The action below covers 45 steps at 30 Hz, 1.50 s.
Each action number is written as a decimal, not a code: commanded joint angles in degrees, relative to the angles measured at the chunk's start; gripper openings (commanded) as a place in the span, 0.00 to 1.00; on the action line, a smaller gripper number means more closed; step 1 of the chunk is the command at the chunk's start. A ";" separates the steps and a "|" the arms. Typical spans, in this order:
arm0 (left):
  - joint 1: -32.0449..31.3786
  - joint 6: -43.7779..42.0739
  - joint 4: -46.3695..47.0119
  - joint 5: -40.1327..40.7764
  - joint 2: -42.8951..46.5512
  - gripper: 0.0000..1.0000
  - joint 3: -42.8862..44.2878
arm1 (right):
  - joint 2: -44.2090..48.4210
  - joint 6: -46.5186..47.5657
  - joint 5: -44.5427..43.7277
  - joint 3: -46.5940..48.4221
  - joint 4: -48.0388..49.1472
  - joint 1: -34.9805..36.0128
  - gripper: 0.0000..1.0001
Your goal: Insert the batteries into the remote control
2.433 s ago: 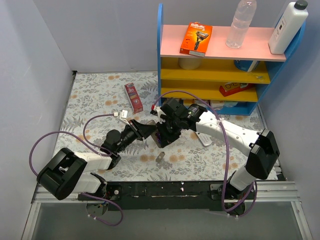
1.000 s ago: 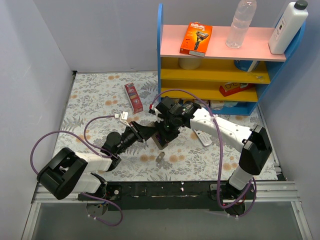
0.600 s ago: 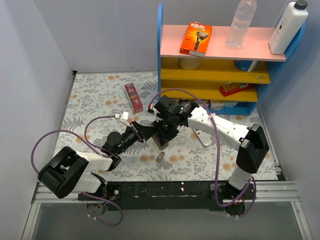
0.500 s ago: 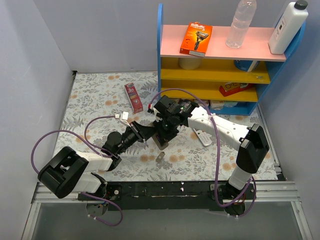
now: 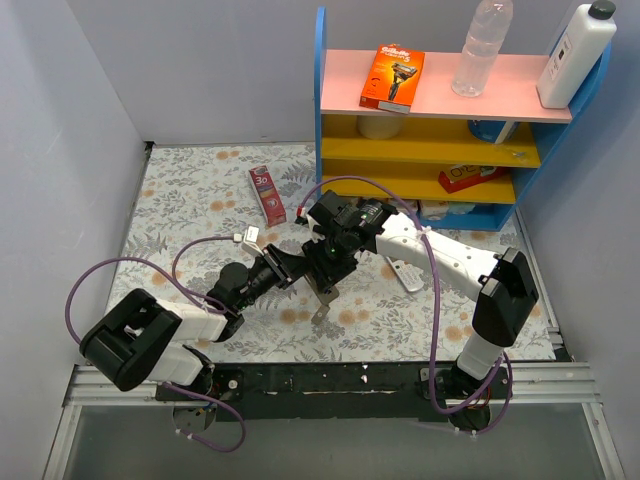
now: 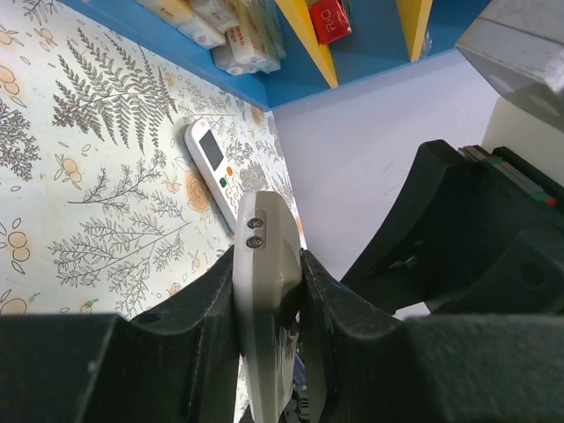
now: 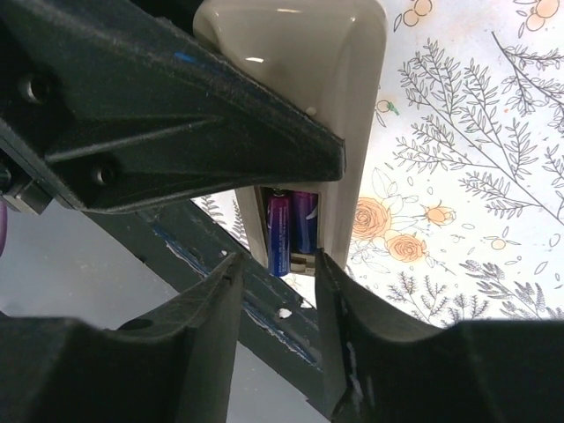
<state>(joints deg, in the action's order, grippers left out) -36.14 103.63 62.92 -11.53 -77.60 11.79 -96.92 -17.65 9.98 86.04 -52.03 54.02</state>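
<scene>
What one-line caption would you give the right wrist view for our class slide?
Two batteries sit in the remote control's open compartment, framed by the right gripper's parted fingers.

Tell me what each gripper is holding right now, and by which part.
The left gripper clamps the grey remote control partway along its body, front end sticking out. The right gripper, jaws apart over the seated batteries, holds nothing.

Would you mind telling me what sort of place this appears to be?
Likely a lab test cell staged as a home: plain partition walls, a floral tablecloth, and a brightly coloured shelf holding a razor pack and a water bottle.
</scene>
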 commanded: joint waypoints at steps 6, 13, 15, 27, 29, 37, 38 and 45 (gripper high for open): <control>1.07 4.64 -1.21 0.11 -0.27 0.00 0.77 | 5.34 4.72 -0.31 3.87 -0.35 -0.14 0.59; 1.86 5.44 -4.63 -6.65 0.17 0.00 3.23 | 17.37 30.08 3.55 -8.06 10.70 -0.14 0.60; 1.95 5.44 -5.78 -8.50 0.43 0.00 4.11 | 21.76 35.46 5.74 -13.41 15.18 -0.14 0.59; 1.95 4.82 -15.10 -14.49 4.65 0.00 8.95 | 27.67 53.24 13.14 -24.42 25.48 0.30 0.50; 1.95 4.47 -15.80 -14.57 5.18 0.00 9.04 | 27.75 54.30 13.31 -24.87 25.93 0.30 0.49; 1.86 4.03 -17.04 -14.84 6.50 0.00 9.30 | 26.88 56.76 15.95 -22.94 22.24 0.30 0.37; 1.86 3.94 -17.04 -15.01 6.50 0.00 9.39 | 26.70 56.93 16.30 -22.76 21.80 0.30 0.36; 1.86 3.94 -17.04 -15.72 6.41 0.00 10.01 | 26.96 57.38 17.35 -22.93 19.95 0.65 0.35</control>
<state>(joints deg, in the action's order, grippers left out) -34.57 108.22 45.21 -26.00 -73.28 19.55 -70.54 38.39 25.30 61.17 -30.94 54.13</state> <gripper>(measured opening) 0.258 0.357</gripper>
